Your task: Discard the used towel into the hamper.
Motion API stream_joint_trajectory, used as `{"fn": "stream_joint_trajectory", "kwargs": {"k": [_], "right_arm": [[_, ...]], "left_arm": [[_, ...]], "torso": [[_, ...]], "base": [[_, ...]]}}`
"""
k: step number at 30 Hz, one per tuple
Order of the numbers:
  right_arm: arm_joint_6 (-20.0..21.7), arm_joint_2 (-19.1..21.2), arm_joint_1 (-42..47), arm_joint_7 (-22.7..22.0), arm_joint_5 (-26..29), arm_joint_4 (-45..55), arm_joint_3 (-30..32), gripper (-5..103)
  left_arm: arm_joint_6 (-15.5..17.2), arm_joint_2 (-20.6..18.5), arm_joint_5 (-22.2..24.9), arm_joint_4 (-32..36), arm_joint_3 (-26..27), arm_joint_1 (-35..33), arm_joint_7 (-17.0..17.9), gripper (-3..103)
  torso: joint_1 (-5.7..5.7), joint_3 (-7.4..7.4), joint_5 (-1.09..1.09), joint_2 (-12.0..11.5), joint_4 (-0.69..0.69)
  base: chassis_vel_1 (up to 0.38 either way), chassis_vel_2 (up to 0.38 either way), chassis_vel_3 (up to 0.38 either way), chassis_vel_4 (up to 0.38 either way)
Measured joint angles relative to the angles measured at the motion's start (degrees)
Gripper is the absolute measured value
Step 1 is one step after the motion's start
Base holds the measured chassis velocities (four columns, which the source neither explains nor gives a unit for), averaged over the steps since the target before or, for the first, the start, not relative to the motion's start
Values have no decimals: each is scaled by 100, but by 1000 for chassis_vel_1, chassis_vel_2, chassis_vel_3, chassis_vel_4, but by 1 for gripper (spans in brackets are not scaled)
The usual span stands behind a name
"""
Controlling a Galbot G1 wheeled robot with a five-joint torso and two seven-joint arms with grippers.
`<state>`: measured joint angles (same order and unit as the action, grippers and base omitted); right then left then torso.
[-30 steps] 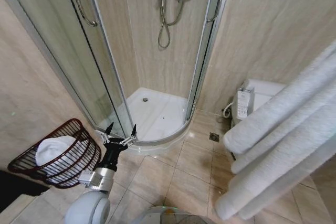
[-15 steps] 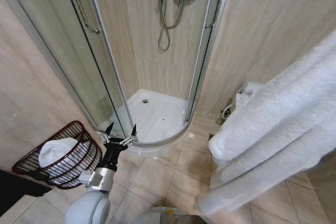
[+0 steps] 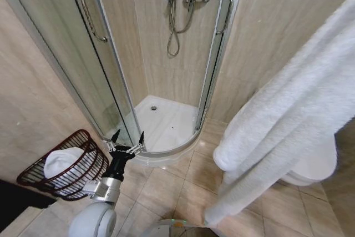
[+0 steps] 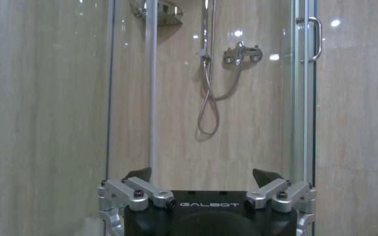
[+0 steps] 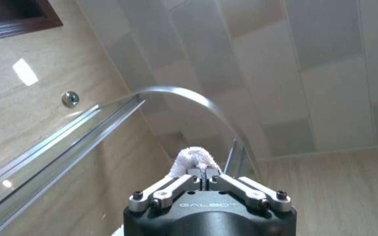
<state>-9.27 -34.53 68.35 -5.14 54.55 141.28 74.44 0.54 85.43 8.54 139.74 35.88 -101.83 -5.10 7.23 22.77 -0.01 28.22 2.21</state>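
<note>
My right gripper pinches the white towel, draped across my view. Left gripper wide open, empty, beside hamper, facing shower door.

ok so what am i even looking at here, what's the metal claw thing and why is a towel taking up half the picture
This is a two-armed robot in a bathroom. One picture comes from a camera on its head, looking down; the other two come from cameras on its wrists. The left gripper is the metal claw, open and empty, held low in front of the shower. The right gripper is shut on a white towel, which hangs close to the head camera, so it looks huge. On the floor to the left stands a dark wire hamper with another white towel already inside.
</note>
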Motion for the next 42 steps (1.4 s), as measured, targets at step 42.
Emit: {"fn": "stream_joint_trajectory", "kwargs": {"k": [42], "right_arm": [[-51,-1262,922,109,-290,189,412,2]], "left_arm": [[0,0,0,0,0,0,0,100]], "torso": [[409,593,1,1003,0]], "base": [[0,0,0,0]]}}
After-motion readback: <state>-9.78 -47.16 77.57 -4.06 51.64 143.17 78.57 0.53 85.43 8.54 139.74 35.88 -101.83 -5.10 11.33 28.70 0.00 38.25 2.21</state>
